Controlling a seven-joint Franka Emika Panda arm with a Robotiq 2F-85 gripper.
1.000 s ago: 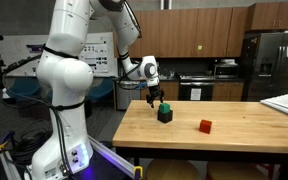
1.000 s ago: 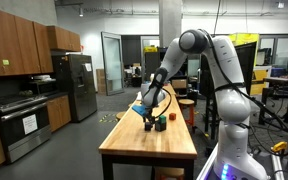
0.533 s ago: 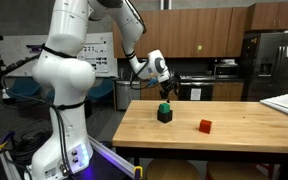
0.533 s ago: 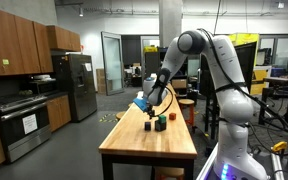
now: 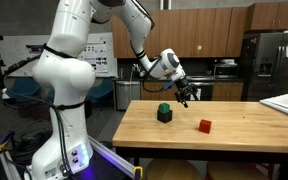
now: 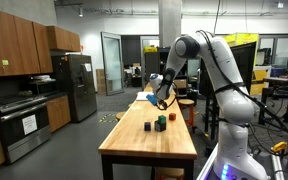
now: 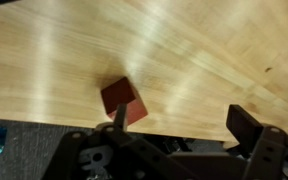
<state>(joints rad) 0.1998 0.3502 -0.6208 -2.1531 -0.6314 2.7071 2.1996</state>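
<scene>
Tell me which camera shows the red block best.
The wrist view. There the red block is large and close on the wooden table, and its separate faces are easy to tell apart. In both exterior views the block is unobstructed but far smaller, just a small red spot on the tabletop with little detail.

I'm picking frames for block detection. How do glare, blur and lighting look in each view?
Wrist view: pale glare streaks cross the wooden table; the red block looks slightly soft; the open hand is dark and out of focus. In an exterior view, even room light, the green block small but distinct.
</scene>
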